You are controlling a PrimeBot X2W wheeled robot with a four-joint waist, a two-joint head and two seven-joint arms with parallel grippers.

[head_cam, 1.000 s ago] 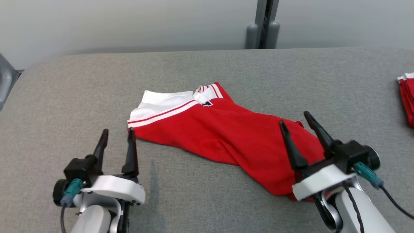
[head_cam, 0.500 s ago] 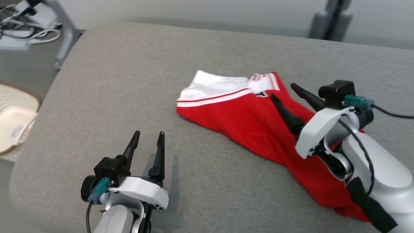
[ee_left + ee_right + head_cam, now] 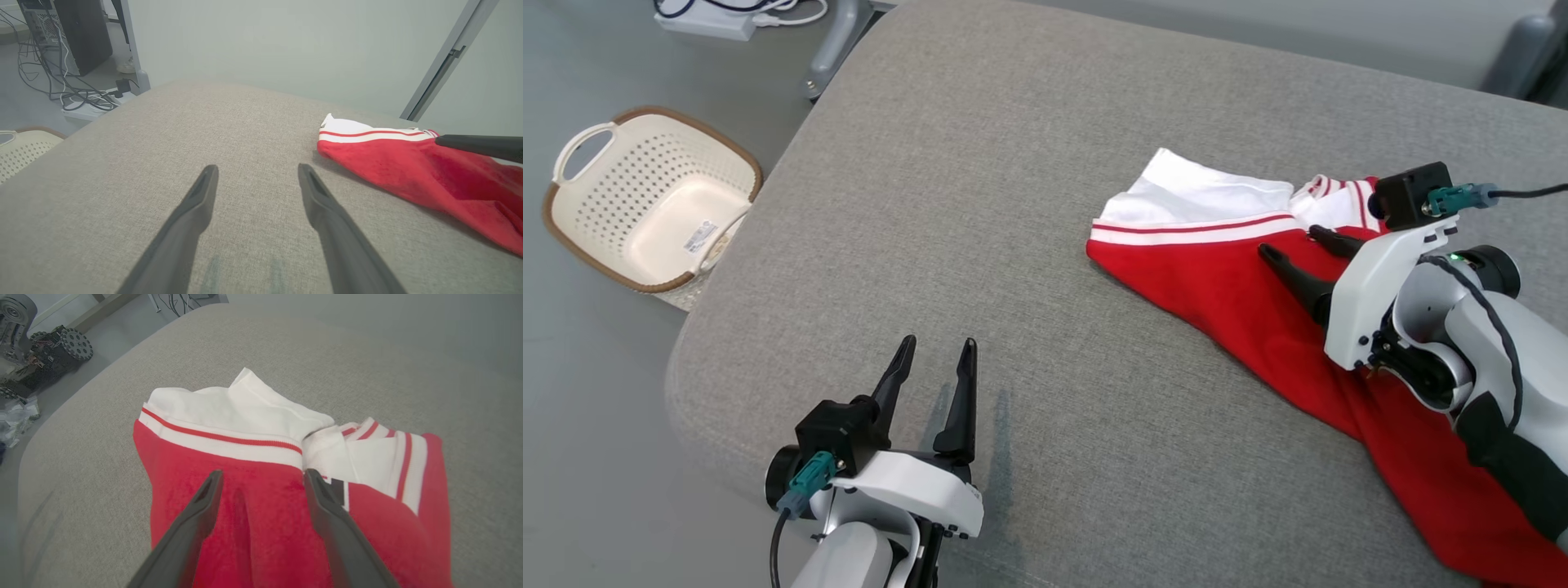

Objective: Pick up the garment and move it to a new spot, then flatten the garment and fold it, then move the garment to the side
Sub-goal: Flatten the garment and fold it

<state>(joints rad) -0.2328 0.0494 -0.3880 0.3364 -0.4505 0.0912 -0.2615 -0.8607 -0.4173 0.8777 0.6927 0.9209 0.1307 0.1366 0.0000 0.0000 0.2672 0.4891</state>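
Note:
The garment (image 3: pixel 1225 278) is red with white, red-striped trim and lies crumpled on the grey padded table (image 3: pixel 980 188), at the right of the head view. My right gripper (image 3: pixel 1290 243) hovers open over its upper red part, fingers pointing toward the white trim (image 3: pixel 233 412), nothing between them. In the right wrist view the garment (image 3: pixel 261 522) lies under that gripper (image 3: pixel 261 475). My left gripper (image 3: pixel 938 349) stands open above bare table near the front left edge, well clear of the cloth. The left wrist view has this gripper (image 3: pixel 256 169) with the garment (image 3: pixel 412 171) at its right.
A cream perforated basket (image 3: pixel 645 204) with a brown rim sits on the floor left of the table. Cables and a power strip (image 3: pixel 711 20) lie on the floor beyond. The table's rounded left corner (image 3: pixel 698 359) is close to my left gripper.
The head camera has swung left, bringing the basket and floor into view. My right gripper has moved up along the garment toward its white trim. Both grippers stay open.

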